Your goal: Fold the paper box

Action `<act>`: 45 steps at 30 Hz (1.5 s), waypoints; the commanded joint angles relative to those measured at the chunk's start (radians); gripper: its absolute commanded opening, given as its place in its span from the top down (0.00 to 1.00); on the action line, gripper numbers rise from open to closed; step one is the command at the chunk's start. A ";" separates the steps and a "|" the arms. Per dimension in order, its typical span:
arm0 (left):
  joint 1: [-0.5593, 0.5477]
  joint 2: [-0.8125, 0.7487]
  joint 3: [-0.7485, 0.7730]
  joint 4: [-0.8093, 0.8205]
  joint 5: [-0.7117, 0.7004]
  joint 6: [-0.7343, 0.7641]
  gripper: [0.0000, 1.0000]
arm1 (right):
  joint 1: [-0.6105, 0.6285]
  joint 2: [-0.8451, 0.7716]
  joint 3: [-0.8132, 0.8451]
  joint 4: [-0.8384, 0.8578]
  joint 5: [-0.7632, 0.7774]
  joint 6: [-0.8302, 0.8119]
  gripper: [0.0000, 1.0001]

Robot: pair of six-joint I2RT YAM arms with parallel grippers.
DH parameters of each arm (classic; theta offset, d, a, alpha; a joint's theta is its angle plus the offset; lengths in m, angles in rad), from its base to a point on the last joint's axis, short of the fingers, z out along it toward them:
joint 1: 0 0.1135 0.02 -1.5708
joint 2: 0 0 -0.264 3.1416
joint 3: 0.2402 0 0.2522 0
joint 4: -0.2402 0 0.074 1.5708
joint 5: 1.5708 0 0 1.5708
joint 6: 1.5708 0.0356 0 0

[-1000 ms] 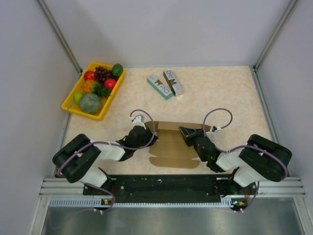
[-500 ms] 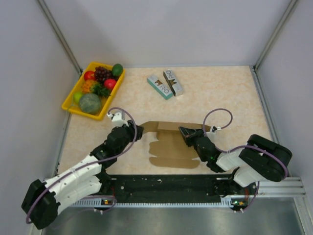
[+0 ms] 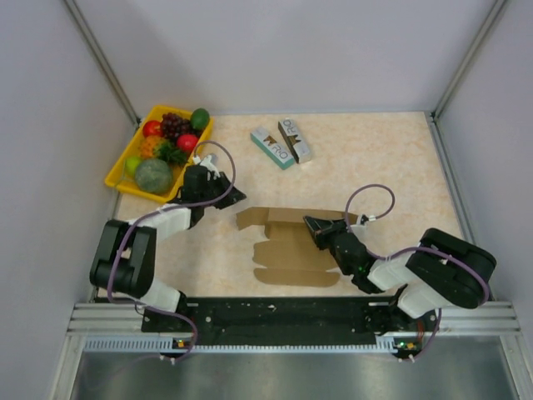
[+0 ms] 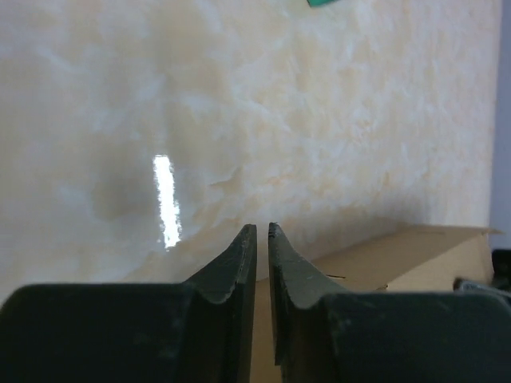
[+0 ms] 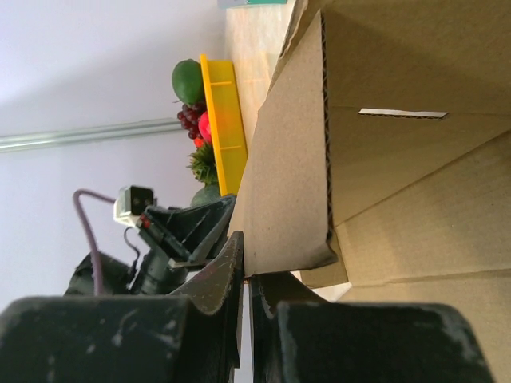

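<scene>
The paper box is a flat brown cardboard sheet with flaps, lying at the near middle of the table. My right gripper is shut on an upright flap at the sheet's far side. In the right wrist view the gripper pinches the flap's lower edge, and the cardboard fills the right half. My left gripper is shut and empty, apart from the box, up and left of its far left corner. In the left wrist view the gripper hovers over bare table, with a box corner at lower right.
A yellow fruit tray stands at the far left, close to my left arm; it also shows in the right wrist view. Two small printed boxes, teal and brown-white, lie at the far middle.
My left gripper has pulled away from the box's left edge and swung farther and left, toward the fruit tray. The right gripper has kept its hold on the flap.
</scene>
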 commanded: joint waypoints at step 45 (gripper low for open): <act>-0.408 -0.178 -0.361 0.428 -0.155 0.296 0.45 | 0.000 0.024 0.013 0.013 -0.032 -0.005 0.99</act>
